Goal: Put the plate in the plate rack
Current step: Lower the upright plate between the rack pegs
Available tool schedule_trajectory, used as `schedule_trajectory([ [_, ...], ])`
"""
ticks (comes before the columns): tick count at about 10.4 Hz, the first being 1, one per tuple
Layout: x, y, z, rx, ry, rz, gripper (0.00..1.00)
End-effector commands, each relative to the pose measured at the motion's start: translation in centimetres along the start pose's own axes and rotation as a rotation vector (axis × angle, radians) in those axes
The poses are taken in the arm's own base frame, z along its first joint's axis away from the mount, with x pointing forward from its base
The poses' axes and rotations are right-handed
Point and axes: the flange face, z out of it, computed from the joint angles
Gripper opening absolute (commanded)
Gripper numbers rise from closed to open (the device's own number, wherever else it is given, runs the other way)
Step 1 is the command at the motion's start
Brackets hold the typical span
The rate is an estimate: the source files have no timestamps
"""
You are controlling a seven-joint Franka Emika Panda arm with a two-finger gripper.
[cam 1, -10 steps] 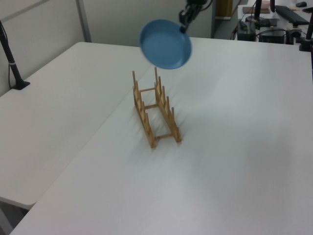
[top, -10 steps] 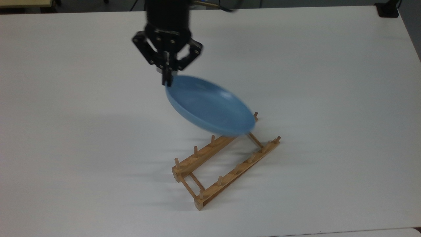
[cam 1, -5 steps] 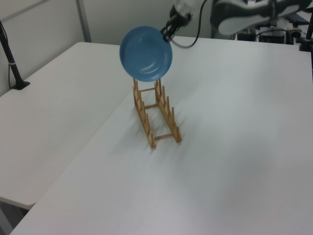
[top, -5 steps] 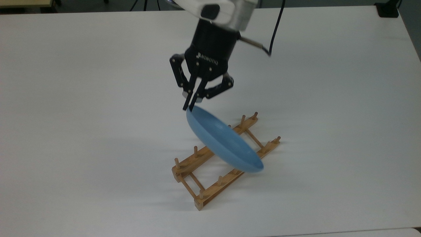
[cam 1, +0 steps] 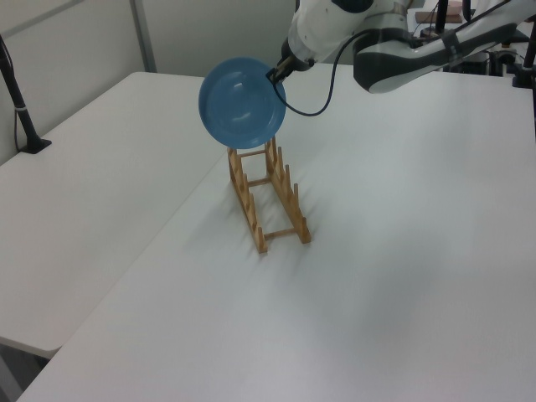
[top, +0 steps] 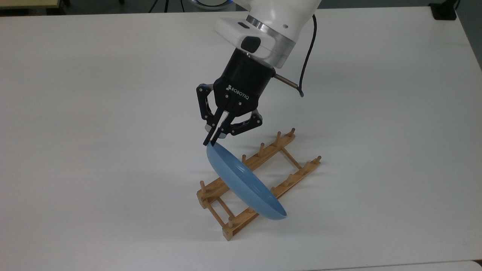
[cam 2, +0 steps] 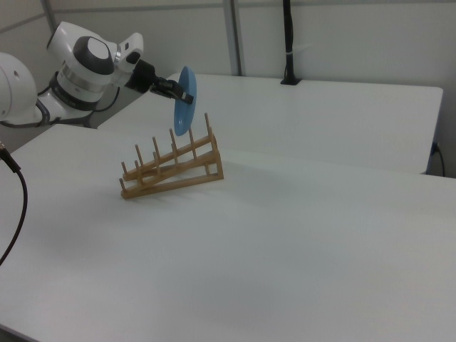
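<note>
Above the wooden plate rack (top: 260, 180), the hand (top: 209, 142) pinches a glossy light-blue plate (top: 244, 184) by its rim.

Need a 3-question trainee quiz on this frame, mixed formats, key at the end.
1. True or false: the plate already rests on the table.
2. Where does the gripper grip the plate? A) its rim B) its centre C) nowhere
3. Fill in: in the right view, the plate hangs on edge above the end of the plate rack with the ____ pegs (taller/shorter).

Key: 1 false, it is held in the air over the rack. 2 A. 3 taller.
</note>
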Motion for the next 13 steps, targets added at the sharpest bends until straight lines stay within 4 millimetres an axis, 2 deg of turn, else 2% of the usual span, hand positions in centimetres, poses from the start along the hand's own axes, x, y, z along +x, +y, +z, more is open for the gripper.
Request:
schedule_trajectory([
  [1,-2.4,-0.5,1.1,-0.024,0.015,-0.058,0.00],
  [2,-2.6,-0.6,1.1,-0.030,0.024,-0.073,0.00],
  [5,-3.4,-2.4,-0.7,-0.038,0.073,-0.123,0.00],
  [7,-3.6,-3.4,-1.4,-0.080,0.158,-0.147,0.04],
  [8,-3.9,-3.4,-1.1,-0.112,0.166,-0.144,0.15],
  [9,-4.2,-3.3,-0.7,-0.117,0.158,-0.147,0.41],
  [10,-4.3,-3.1,-0.5,-0.119,0.154,-0.143,0.53],
  [11,-4.2,-2.8,-0.4,-0.119,0.148,-0.136,0.59],
  [13,-3.5,-2.5,-1.0,-0.114,0.148,-0.110,0.60],
])
